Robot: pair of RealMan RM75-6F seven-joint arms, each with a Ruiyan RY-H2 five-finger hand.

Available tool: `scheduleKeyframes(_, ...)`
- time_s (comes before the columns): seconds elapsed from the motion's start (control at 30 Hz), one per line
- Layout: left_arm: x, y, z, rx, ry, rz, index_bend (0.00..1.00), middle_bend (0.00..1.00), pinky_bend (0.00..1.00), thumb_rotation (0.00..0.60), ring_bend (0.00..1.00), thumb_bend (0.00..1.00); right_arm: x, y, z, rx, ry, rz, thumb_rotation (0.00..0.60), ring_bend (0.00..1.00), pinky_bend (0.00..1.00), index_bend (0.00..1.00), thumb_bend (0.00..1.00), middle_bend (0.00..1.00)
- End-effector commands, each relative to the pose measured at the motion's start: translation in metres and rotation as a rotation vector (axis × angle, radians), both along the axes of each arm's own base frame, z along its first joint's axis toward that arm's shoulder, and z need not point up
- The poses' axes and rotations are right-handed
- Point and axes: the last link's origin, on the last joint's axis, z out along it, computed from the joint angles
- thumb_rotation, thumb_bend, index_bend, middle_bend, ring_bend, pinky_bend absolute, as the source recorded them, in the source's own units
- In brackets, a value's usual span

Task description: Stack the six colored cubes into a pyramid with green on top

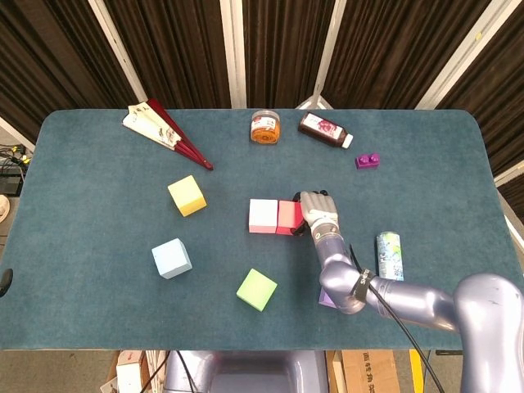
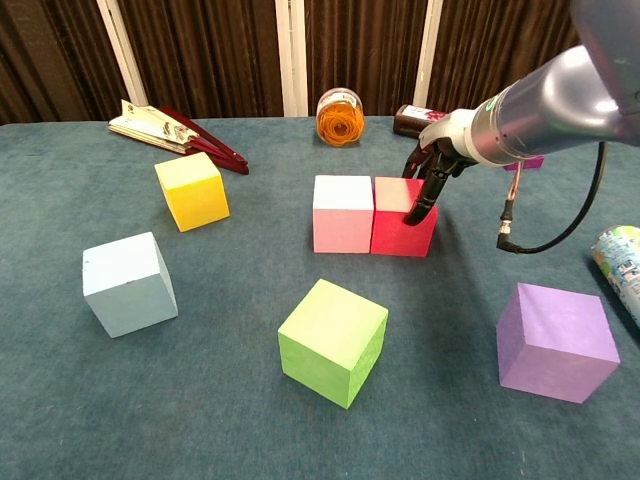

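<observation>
The pink cube (image 1: 263, 216) and red cube (image 1: 288, 217) stand side by side, touching, at mid-table. My right hand (image 1: 318, 210) is at the red cube's (image 2: 400, 222) right face, fingers (image 2: 422, 200) pointing down and touching it; it holds nothing. The yellow cube (image 1: 187, 196) and light blue cube (image 1: 171, 259) lie to the left. Near the front sits the green cube (image 1: 256, 289). The purple cube (image 2: 556, 341) is at the front right, mostly hidden under my right arm in the head view. A bit of my left hand shows at the left edge of the head view.
A folded fan (image 1: 164, 131), an orange jar (image 1: 264, 127) and a dark bottle (image 1: 324, 130) line the far edge. A small purple brick (image 1: 367, 160) lies at the back right. A can (image 1: 390, 255) lies on its side right of my arm.
</observation>
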Motion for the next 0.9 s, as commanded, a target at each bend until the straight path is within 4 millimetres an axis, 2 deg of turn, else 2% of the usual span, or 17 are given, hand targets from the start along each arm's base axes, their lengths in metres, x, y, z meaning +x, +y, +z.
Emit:
scheduleKeyframes(0.03, 0.0, 0.0, 0.0, 0.002, -0.001, 0.002, 0.07, 0.0, 0.0, 0.6, 0.0, 0.35, 0.0, 0.0, 0.0, 0.0, -0.003, 0.001, 0.6, 0.11, 0.0, 0.31, 0.27, 0.21)
scheduleKeyframes(0.2, 0.0, 0.0, 0.0, 0.0, -0.002, 0.003, 0.07, 0.0, 0.0, 0.6, 0.0, 0.35, 0.0, 0.001, 0.0, 0.007, 0.001, 0.005, 0.6, 0.08, 0.0, 0.2, 0.27, 0.14)
scheduleKeyframes(0.47, 0.0, 0.0, 0.0, 0.002, -0.003, 0.009, 0.07, 0.0, 0.0, 0.6, 0.0, 0.35, 0.002, 0.002, 0.0, 0.026, 0.009, 0.014, 0.6, 0.03, 0.0, 0.1, 0.27, 0.06)
scheduleKeyframes(0.67, 0.0, 0.0, 0.0, 0.003, -0.001, 0.009, 0.07, 0.0, 0.0, 0.6, 0.0, 0.35, 0.005, 0.002, 0.003, 0.014, -0.005, 0.022, 0.6, 0.01, 0.0, 0.04, 0.27, 0.04)
scheduleKeyframes(0.83, 0.0, 0.002, 0.0, 0.004, 0.0, -0.006, 0.07, 0.0, 0.0, 0.6, 0.0, 0.35, -0.001, 0.003, 0.021, -0.014, -0.024, 0.02, 0.6, 0.0, 0.0, 0.02, 0.27, 0.03)
scheduleKeyframes(0.9, 0.0, 0.002, 0.001, 0.002, 0.003, -0.014, 0.07, 0.0, 0.0, 0.6, 0.0, 0.35, -0.008, 0.006, 0.035, -0.034, -0.014, 0.025, 0.6, 0.0, 0.0, 0.02, 0.27, 0.03)
